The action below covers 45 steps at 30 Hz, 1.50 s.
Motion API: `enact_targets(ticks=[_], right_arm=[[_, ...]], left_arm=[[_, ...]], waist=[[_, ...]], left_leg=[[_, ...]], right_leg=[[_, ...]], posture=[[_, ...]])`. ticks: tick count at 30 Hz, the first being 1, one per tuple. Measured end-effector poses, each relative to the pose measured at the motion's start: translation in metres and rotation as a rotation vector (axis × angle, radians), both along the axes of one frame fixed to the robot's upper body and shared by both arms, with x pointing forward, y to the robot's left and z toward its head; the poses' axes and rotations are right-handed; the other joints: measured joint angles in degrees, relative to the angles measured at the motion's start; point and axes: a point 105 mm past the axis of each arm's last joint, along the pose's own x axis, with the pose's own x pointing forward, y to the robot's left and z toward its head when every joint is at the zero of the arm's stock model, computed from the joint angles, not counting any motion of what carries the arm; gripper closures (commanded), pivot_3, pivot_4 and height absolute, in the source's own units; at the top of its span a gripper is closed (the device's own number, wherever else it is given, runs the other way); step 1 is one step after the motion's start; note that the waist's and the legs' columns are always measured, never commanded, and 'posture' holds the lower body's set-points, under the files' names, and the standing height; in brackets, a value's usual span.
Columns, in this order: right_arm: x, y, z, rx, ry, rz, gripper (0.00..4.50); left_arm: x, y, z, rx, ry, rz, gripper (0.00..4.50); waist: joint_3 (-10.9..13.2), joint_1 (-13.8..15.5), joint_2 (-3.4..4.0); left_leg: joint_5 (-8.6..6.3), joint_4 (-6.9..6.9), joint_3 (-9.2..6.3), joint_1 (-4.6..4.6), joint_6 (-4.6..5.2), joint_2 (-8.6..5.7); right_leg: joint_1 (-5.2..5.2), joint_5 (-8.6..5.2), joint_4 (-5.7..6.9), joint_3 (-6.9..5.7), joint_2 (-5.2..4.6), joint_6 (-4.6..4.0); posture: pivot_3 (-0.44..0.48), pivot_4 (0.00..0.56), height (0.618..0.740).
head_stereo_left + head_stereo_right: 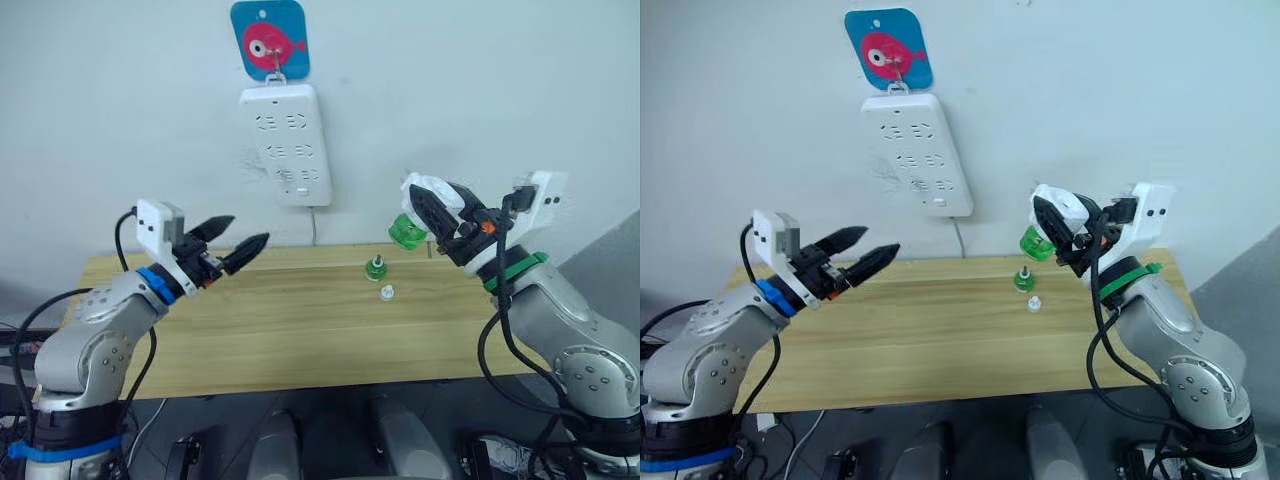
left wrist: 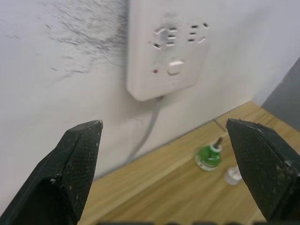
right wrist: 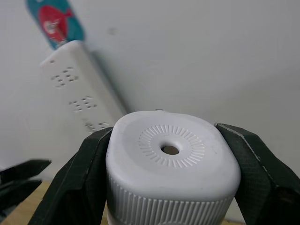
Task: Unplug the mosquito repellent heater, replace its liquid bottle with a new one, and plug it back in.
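Heater [image 3: 171, 161], no legible writing, sits clamped in right pincer [image 1: 447, 225]; left pincer [image 1: 228, 243] gapes wide.

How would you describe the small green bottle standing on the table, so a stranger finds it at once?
Find the wooden table under the white power strip. The green bottle stands upright near its back edge, towards the right gripper. Beside it lies a tiny clear cap; only the bottle is green.
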Motion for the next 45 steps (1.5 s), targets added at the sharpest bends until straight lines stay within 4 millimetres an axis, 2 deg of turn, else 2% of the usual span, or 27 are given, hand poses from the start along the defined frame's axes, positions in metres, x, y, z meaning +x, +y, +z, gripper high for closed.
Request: enact_targets(ticks=[8, 22, 31, 38, 41, 45], right_arm=[[-0.018, 0.014, 0.006, -0.2, -0.072, 0.135, 1.43], [-0.026, 0.021, 0.0, -0.207, -0.045, 0.178, 1.43], [-0.027, 0.023, -0.001, -0.198, -0.042, 0.18, 1.43], [-0.028, 0.025, -0.002, -0.186, -0.038, 0.189, 1.44], [-0.028, 0.027, -0.003, -0.185, -0.032, 0.199, 1.44], [-0.028, 0.033, 0.0, -0.197, -0.052, 0.209, 1.44]], left_arm=[[0.029, -0.002, 0.019, 0.013, -0.028, -0.094, 0.0], [0.062, -0.028, 0.028, 0.016, -0.056, -0.214, 0.0], [0.067, -0.047, 0.026, 0.015, -0.05, -0.304, 0.0], [0.067, -0.055, 0.038, 0.019, -0.073, -0.352, 0.0], [0.067, -0.056, 0.038, 0.018, -0.074, -0.355, 0.6], [0.068, -0.055, 0.038, 0.016, -0.07, -0.353, 1.83]], waist=[[0.0, 0.0, -0.02], [0.0, -0.8, -0.02], [0.0, -1.7, -0.02], [0.0, -1.7, -0.02], [0.0, -1.7, -0.02], [0.0, -1.7, -0.02]], left_leg=[[0.0, -0.01, -0.02, -0.03, 0.01, 0.0], [0.0, 0.02, -0.06, -0.05, 0.0, 0.0], [0.0, 0.02, -0.07, -0.04, 0.0, 0.0], [0.0, 0.03, -0.09, -0.05, 0.0, 0.0], [0.0, 0.03, -0.09, -0.06, 0.0, 0.0], [0.0, 0.04, -0.13, -0.06, 0.0, 0.0]], right_leg=[[-0.01, 0.01, -0.03, -0.05, 0.0, -0.01], [0.0, 0.01, 0.01, -0.08, 0.0, -0.02], [0.0, 0.01, 0.03, -0.09, 0.01, -0.01], [0.0, 0.01, 0.03, -0.1, 0.01, -0.01], [0.0, 0.01, 0.03, -0.1, 0.0, -0.01], [0.0, 0.01, 0.05, -0.13, 0.0, -0.01]], posture=[[-0.209, 0.216, 0.74], [-0.232, 0.22, 0.74], [-0.239, 0.221, 0.74], [-0.235, 0.221, 0.74], [-0.231, 0.221, 0.74], [-0.224, 0.219, 0.74]])
